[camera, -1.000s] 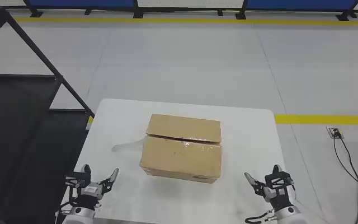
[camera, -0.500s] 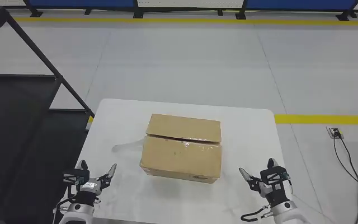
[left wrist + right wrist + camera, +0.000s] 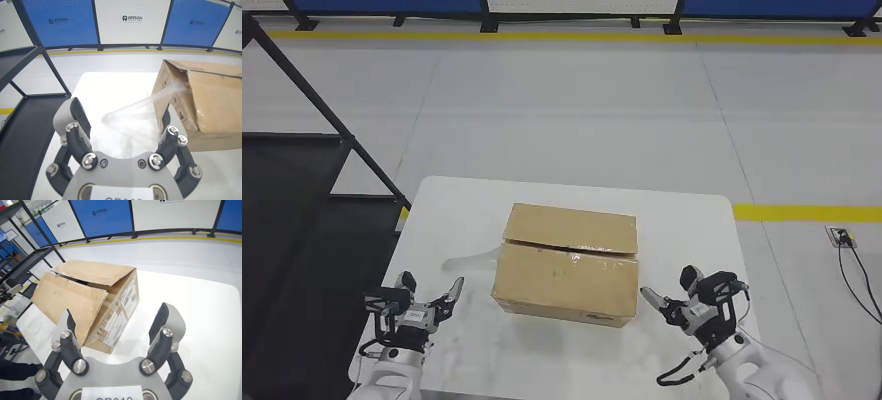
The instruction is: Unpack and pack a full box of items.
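The table (image 3: 682,230) is a white, smooth slab with rounded corners. It stands on a pale grey floor (image 3: 572,110) marked with a yellow line (image 3: 807,212). A black metal rack (image 3: 302,230) with flat shelves and thin posts stands just beside the table on the left. Blue and white panels (image 3: 130,22) in black frames close off the room at the far side; the white ones are perforated. The box (image 3: 567,262) sits near the middle of the table, long side toward the robot. It is plain brown corrugated cardboard, rectangular, with worn edges. Its two top flaps are folded down but not sealed, and a dark gap runs between them. Glossy clear tape remains on the flaps. A loose strip of clear tape (image 3: 140,104) hangs from the box's left end and slopes down toward the table. White paper labels (image 3: 122,313) are stuck on the right end. The left gripper (image 3: 414,297) is over the table's near left corner, apart from the box, its ribbed black pads (image 3: 80,115) spread wide with nothing between them. The right gripper (image 3: 692,292) is just beside the box's near right corner, fingers equally wide apart and holding nothing; contact with the cardboard cannot be confirmed.
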Motion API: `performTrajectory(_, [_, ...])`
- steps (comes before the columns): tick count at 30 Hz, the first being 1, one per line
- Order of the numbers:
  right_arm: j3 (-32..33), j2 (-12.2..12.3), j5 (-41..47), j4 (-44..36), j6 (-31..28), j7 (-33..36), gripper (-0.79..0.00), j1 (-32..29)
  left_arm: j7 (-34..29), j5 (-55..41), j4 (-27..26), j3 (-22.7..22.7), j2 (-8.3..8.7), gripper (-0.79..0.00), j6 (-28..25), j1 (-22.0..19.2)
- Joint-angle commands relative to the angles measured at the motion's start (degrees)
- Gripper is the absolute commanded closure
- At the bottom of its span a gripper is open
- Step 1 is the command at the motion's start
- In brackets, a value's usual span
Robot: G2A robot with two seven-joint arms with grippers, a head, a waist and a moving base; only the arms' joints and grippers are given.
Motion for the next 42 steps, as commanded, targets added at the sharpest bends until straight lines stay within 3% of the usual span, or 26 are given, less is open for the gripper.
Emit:
performTrajectory(1, [-0.1,0.0,6.9,2.0,-1.5,4.2,-0.785,2.7,0.2,-2.8,-0.2,-0.5,-0.06,-0.785,-1.8,-0.1])
performTrajectory(10, [-1.2,-0.1,27.2,10.9,-4.1,16.5,-0.785,12.3,-1.4,-12.0,-0.1,-3.6,-0.04,-0.785,-8.3,0.1])
performTrajectory(22, [-4.6,-0.4,38.8,15.8,-7.0,21.3,-0.785,17.6,-1.3,-11.8,1.1,-3.5,-0.16,-0.785,-10.4,0.1])
performTrajectory(32, [-3.1,0.3,52.4,16.7,-15.6,29.1,-0.785,17.9,-0.7,-12.0,2.0,-3.2,-0.38,-0.785,-10.5,0.2])
performTrajectory(42, [0.5,2.1,66.8,17.3,-25.6,43.7,-0.785,15.1,0.2,-11.4,1.6,-3.1,-0.56,-0.785,-10.6,0.1])
